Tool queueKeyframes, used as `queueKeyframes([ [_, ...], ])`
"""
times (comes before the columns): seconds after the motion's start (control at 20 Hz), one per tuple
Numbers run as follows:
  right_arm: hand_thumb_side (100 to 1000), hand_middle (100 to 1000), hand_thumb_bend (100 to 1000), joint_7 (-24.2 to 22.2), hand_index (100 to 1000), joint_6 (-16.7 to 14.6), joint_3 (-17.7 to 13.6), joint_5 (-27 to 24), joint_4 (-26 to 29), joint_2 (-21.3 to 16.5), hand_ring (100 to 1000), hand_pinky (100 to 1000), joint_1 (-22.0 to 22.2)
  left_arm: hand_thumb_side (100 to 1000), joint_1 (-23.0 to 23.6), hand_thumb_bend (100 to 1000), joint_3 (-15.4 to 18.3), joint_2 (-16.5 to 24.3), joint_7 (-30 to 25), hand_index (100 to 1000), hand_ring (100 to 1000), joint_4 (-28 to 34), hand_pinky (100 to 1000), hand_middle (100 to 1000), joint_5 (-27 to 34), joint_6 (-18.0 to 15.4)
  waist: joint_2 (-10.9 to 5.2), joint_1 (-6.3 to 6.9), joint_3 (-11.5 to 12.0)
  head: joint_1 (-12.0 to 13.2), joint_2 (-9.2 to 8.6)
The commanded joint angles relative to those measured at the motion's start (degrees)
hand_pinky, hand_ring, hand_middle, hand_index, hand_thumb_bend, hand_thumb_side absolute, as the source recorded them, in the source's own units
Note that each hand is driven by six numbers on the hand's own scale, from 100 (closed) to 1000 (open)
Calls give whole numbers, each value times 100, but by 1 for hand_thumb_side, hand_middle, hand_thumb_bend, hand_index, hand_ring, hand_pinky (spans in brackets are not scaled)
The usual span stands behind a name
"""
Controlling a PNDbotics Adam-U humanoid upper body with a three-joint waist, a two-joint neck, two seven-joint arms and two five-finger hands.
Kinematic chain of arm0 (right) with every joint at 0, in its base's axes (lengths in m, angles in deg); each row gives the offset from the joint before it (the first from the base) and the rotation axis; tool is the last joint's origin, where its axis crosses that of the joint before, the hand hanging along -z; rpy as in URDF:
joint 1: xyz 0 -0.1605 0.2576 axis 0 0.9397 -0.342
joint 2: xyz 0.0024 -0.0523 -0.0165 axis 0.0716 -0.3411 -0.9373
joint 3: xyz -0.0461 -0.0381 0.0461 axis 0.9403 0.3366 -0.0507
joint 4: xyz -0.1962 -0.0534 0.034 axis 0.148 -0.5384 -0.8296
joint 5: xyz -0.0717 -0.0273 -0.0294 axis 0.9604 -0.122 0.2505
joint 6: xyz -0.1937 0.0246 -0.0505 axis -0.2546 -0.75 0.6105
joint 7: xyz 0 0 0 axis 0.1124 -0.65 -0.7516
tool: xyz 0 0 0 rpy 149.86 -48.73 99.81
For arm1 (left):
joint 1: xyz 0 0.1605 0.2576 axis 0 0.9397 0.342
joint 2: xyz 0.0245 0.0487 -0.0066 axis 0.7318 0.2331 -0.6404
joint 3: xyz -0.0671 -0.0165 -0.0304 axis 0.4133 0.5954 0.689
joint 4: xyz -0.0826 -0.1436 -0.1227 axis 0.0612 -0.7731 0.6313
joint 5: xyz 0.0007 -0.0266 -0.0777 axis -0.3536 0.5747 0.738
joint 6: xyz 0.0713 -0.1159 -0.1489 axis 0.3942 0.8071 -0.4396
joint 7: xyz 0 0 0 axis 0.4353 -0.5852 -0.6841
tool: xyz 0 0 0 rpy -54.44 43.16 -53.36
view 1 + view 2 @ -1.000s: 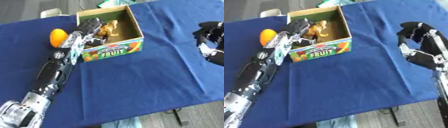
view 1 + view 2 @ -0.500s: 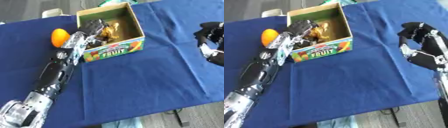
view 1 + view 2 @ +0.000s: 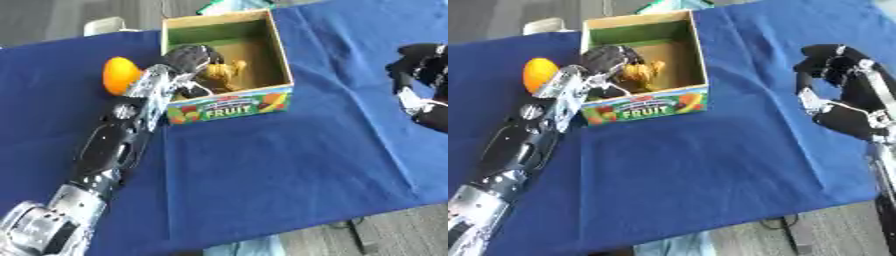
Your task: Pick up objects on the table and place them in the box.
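Left hand: the left hand [image 3: 188, 59] hangs over the near-left corner of the fruit box [image 3: 229, 107], fingers curled down into it beside a brownish object [image 3: 220, 74]. Whether those fingers are clamped on the object or merely lie against it cannot be told.

Box: the cardboard box sits on the blue tablecloth [image 3: 289, 165], its printed front wall just below the hand and its green far wall beyond the fingertips.

Brownish object: inside the box, on the floor toward the near wall, right at the hand's fingertips — its exact shape is unclear.

Orange: an orange fruit [image 3: 120, 75] lies on the cloth outside the box, just to the outer side of the left forearm, near the wrist. It looks to be the thing left to collect.

Right hand: the right hand [image 3: 833, 70] hovers well off to the other side of the box, fingers curled with nothing in them.

Risk: the forearm lies close along the box's left wall — lifting out at a slant could drag or tip the box.

Risk, second: a sideways sweep toward the orange could nudge it and send it rolling off across the cloth.
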Motion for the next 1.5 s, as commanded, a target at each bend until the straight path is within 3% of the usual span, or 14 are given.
queueKeyframes([
  [0.05,100,580,113,-15,768,-3,-23,-17,35,-82,709,715,-72,647,-225,861,35,315,-338,863,735,238,781,755,226,-125,-126,-51,19,-64,29],
  [0.3,100,580,113,-6,768,10,-44,-6,21,-85,709,716,-25,641,-390,889,74,738,-1010,874,742,559,788,762,816,-387,-175,-36,101,-230,29],
  [0.55,100,580,111,-5,768,16,-64,13,4,-108,709,716,44,638,-463,880,198,1213,-1279,880,746,997,790,773,1278,-364,-237,-27,212,-378,29],
  [0.7,100,580,111,-7,768,19,-70,22,-5,-109,709,717,77,623,-438,868,264,1441,-1290,879,745,1162,788,772,1427,-280,-260,-22,258,-422,29],
  [1.05,100,579,109,5,767,28,-92,31,-21,-106,709,717,137,499,-185,698,498,1871,-1181,869,729,1004,777,757,1332,47,-288,-24,353,-541,29],
  [1.5,100,579,107,-12,768,25,-86,29,-32,-92,709,717,149,415,82,615,752,1930,-803,863,715,347,767,749,1027,454,-262,-52,391,-584,29],
])
